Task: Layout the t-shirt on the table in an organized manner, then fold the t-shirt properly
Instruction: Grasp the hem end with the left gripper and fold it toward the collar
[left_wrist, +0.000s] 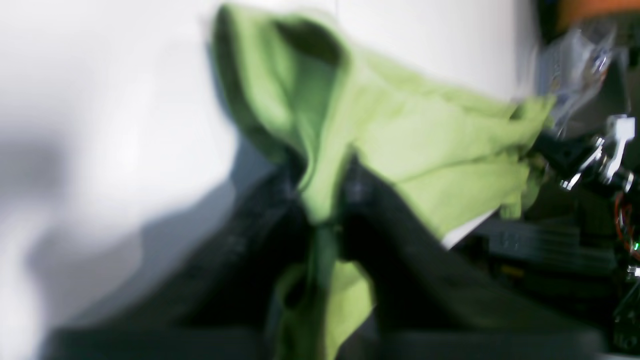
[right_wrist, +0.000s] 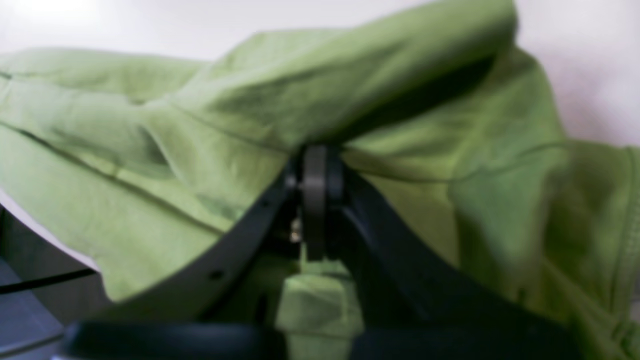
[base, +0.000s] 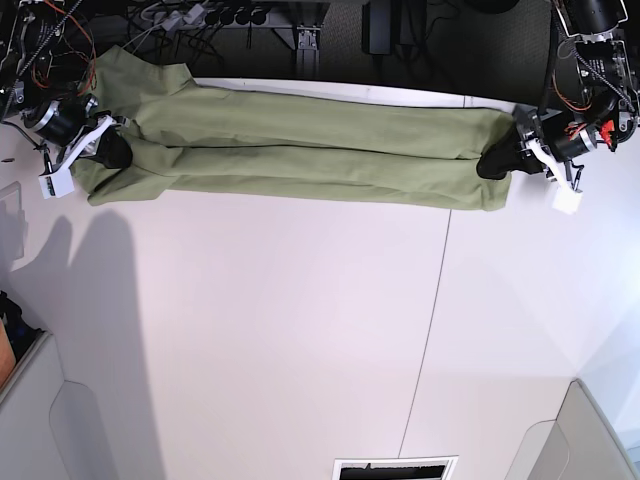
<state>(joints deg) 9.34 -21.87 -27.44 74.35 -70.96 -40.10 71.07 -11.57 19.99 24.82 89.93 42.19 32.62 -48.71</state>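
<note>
The t-shirt (base: 300, 160) lies stretched in a long, narrow band across the far edge of the worktop (base: 300, 330), running from the far left corner to past the dark seam on the right, with its far side hanging partly over the edge. Each end is pinched by one arm: the left tool (left_wrist: 325, 200) has its jaws closed on a bunched fold of green cloth, which passes between them and spills out below, and the right tool (right_wrist: 315, 200) is likewise clamped shut on a gathered ridge of fabric, with more cloth draped over and around it. In the base view the left tool (base: 497, 160) sits at the right end of the band and the right tool (base: 110, 150) at the left end. The shirt looks light, soft and limp; it creases where it is gripped and sags between the two holds, so it should follow a pull readily but will not keep a shape by itself. It seems likely to slide easily on the smooth white surface. Because it collapses into folds, good places to take hold would be the seamed edges, such as the hem corners, shoulders or sleeve ends, where the layers are thicker and a pinch spreads the panel flat rather than bunching it.
</note>
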